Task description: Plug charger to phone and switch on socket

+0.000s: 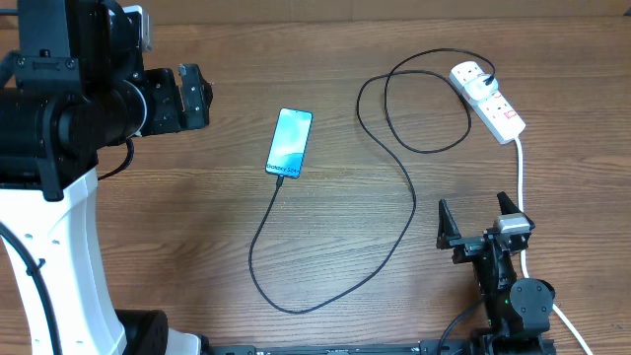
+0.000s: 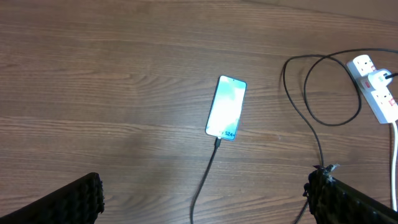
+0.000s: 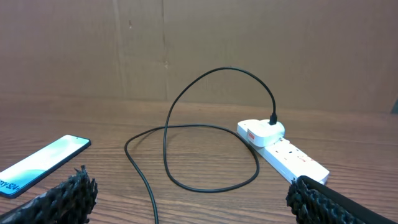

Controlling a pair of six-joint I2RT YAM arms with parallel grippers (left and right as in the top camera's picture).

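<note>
A wood-grain table (image 1: 197,227) carries everything; a plain brown wall (image 3: 74,50) stands behind it in the right wrist view. The phone (image 1: 290,143) lies flat, screen up and lit blue-cyan inside a black rim, slightly tilted; nothing covers it. The charger (image 1: 412,202) meets the phone's lower short edge, where its connector appears to be seated, though the joint is too small to be sure; from there the thin black cable runs away from the phone, curves right, climbs, and forms a loose loop between the phone and the socket (image 1: 490,101). The socket, white and oblong with a red mark, lies well to the right of the phone; the cable ends at a white plug (image 1: 469,74) on its far end; a thick white cord (image 1: 520,173) leaves its near end; the switch's position cannot be read. The left gripper (image 2: 204,186) hangs to the left of the phone, fingers spread wide, grasping nothing; the right gripper (image 1: 473,209) sits well to the right of and below the phone, beside the cord, likewise released and empty.
</note>
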